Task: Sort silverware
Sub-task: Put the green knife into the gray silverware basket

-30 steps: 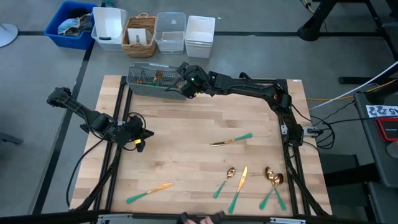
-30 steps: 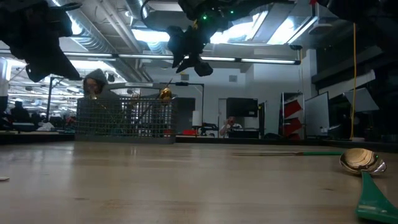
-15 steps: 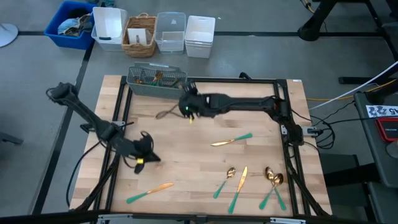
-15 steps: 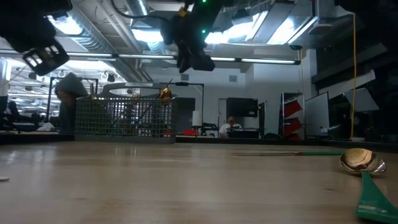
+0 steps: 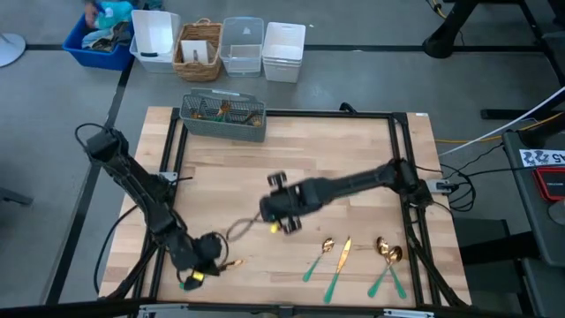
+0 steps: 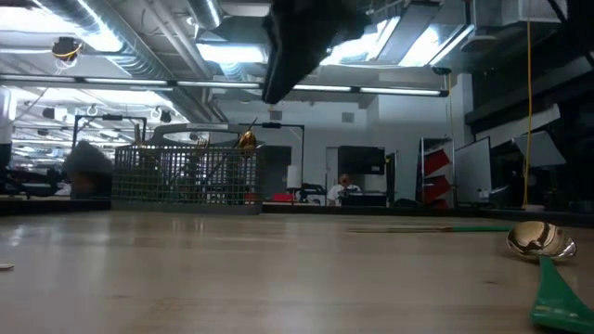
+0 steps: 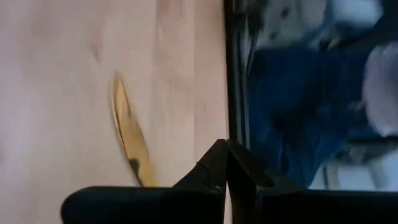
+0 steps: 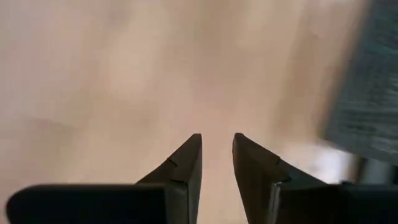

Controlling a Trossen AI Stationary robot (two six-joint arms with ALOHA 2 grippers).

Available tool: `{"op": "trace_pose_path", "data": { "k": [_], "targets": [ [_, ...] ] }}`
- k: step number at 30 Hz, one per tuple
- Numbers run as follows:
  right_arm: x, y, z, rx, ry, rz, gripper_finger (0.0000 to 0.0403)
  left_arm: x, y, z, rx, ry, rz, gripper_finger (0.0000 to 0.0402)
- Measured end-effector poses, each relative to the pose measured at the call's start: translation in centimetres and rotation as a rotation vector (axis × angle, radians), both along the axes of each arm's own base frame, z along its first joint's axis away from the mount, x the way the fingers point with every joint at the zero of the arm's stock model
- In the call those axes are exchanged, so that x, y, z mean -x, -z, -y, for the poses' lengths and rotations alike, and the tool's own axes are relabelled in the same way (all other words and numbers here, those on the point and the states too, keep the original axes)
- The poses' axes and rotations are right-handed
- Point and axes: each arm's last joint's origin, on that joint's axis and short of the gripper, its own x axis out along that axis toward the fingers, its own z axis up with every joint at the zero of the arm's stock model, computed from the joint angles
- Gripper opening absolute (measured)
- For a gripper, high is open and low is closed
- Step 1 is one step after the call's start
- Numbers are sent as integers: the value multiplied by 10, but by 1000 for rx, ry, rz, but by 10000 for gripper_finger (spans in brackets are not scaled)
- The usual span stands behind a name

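Several gold-and-teal pieces lie flat near the table's near-right edge: a spoon [image 5: 318,256], a knife [image 5: 340,261] and two spoons [image 5: 388,256]; one spoon [image 6: 540,241] also shows in the low view. Another knife lies near-left, its gold blade [image 5: 234,263] [image 7: 127,134] showing beside my left gripper [image 5: 212,259] [image 7: 225,148], which is shut just above it. My right gripper [image 5: 275,212] [image 8: 217,142] hovers over the table's middle, open by a narrow gap. The wire caddy [image 5: 222,117] [image 6: 186,176] at the far edge holds sorted pieces.
Bins and a basket [image 5: 199,49] stand beyond the far edge. A dark frame [image 5: 402,141] runs around the tabletop. The right arm [image 5: 353,184] lies across the middle-right and covers the place where one more piece lay. Bare wood shows between the caddy and the arms.
My right gripper left the caddy at the far edge and swept toward the near edge, to the table's middle. My left gripper travelled from the left-middle toward the near edge and now sits over the near-left knife. The silverware on the table has stayed put.
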Motion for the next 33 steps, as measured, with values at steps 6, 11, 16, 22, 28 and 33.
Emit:
{"op": "trace_pose_path", "data": {
  "k": [6,11,16,22,28,33],
  "targets": [
    [18,7,-62,-165,-51,-16,92,2,19,22,13,47,-211,5],
    [36,13,-103,-248,-94,-47,92,4,35,22,17,-48,-361,32],
    [49,10,-138,-326,-85,3,92,4,40,22,1,-58,-389,86],
    [61,7,-168,-375,-147,57,92,4,40,22,3,-68,-394,116],
    [66,3,-185,-409,-190,108,92,2,50,24,-15,-95,-413,103],
    [67,2,-188,-421,-195,125,92,2,56,24,-18,-119,-440,90]
  ]
}}
